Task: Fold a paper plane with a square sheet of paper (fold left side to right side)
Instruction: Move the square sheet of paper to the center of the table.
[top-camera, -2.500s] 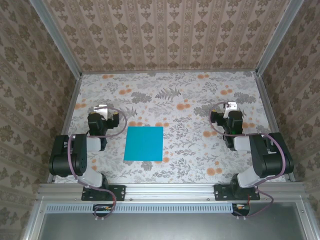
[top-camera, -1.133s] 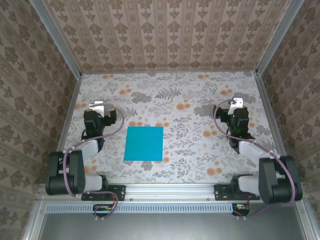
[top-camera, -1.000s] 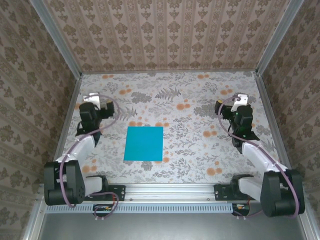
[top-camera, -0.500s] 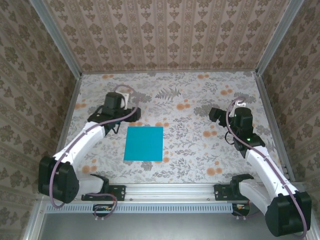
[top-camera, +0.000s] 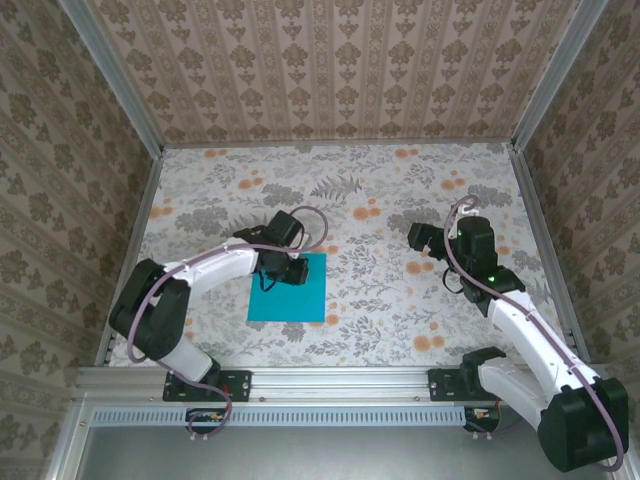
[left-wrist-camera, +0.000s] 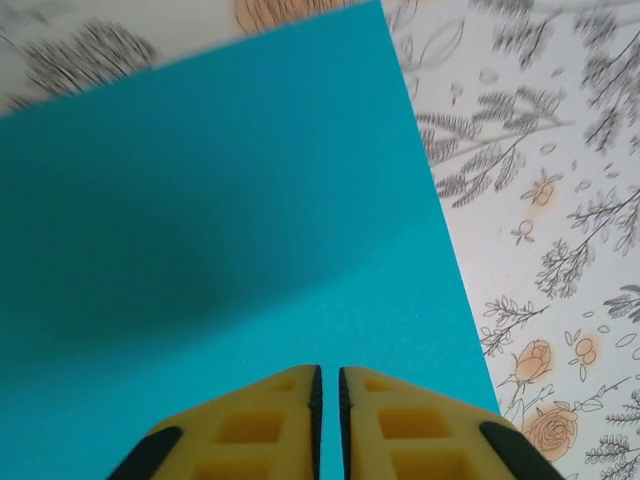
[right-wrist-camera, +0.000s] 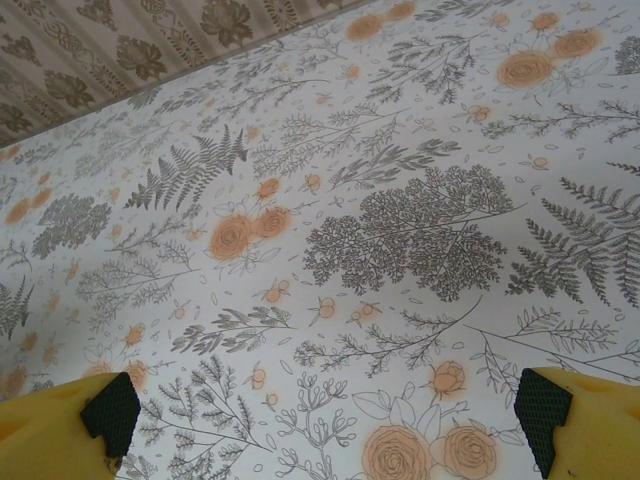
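The square sheet of paper (top-camera: 300, 296) looks flat and uncreased on the middle of the table (top-camera: 380, 200), so every fold is left to do. The left end effector (left-wrist-camera: 328, 372), fingers pressed nearly together, sits over its far side. The right end effector (right-wrist-camera: 328, 408) gapes wide, well apart.

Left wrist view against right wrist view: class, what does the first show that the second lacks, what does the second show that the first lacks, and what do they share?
Left wrist: the square sheet of paper, flat and turquoise, with the left gripper over it, its yellow fingers almost together. Right wrist: the patterned wall at the table's far edge, and the right gripper with its fingers wide apart. Shared: the floral table and yellow fingers at the bottom edge.
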